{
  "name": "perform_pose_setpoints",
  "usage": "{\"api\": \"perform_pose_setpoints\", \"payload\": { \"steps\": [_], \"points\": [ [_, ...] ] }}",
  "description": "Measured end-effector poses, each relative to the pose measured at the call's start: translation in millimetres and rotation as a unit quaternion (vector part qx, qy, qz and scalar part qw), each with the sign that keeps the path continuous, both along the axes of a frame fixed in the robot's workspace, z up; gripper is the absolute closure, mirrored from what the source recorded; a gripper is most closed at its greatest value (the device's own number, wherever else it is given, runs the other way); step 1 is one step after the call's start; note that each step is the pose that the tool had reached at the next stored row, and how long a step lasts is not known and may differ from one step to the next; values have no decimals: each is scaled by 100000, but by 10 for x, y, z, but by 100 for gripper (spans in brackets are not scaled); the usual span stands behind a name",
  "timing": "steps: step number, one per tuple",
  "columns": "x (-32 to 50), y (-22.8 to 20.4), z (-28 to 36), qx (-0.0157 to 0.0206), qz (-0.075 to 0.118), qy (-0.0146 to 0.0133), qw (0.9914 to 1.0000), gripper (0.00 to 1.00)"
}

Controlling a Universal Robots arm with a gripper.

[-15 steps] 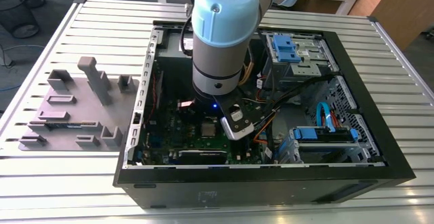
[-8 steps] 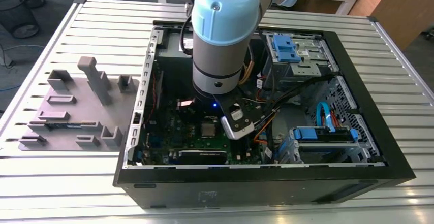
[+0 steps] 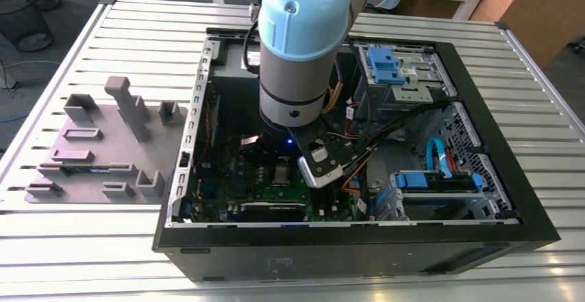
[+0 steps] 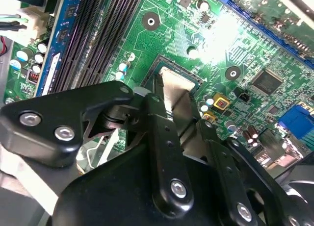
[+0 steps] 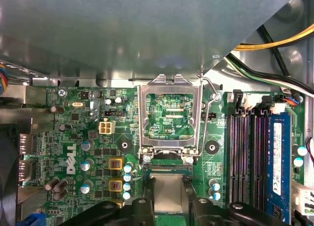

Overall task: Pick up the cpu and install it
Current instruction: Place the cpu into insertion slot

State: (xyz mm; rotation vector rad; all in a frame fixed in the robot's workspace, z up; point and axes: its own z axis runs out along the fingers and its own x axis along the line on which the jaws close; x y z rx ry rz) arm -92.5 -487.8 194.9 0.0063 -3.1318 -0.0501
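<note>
Silver cpu (image 5: 167, 191) lies flat, top up, edges square with the open frame (image 5: 169, 84) just beside it, clamped at two sides by your fingers (image 4: 164, 138). Near one flank run memory slots (image 5: 243, 152), capacitors (image 5: 127, 179) hug the other: little room.

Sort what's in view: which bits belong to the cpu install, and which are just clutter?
Job in hand:
black gripper, shut on the small flat square silver cpu
open hinged metal socket frame
green motherboard

Lying about:
grey plastic parts fixture, at the exterior view's left
blue drive carrier
yellow and black cables
blue-labelled memory stick, in its slot
</note>
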Motion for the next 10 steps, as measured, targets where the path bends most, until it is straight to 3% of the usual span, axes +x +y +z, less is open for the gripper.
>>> {"api": "perform_pose_setpoints", "payload": {
  "steps": [8, 10],
  "points": [
    [0, 0, 5, -1, -1, -1, 100000, 65],
    [0, 0, 6, 0, -1, -1, 100000, 59]
  ]
}}
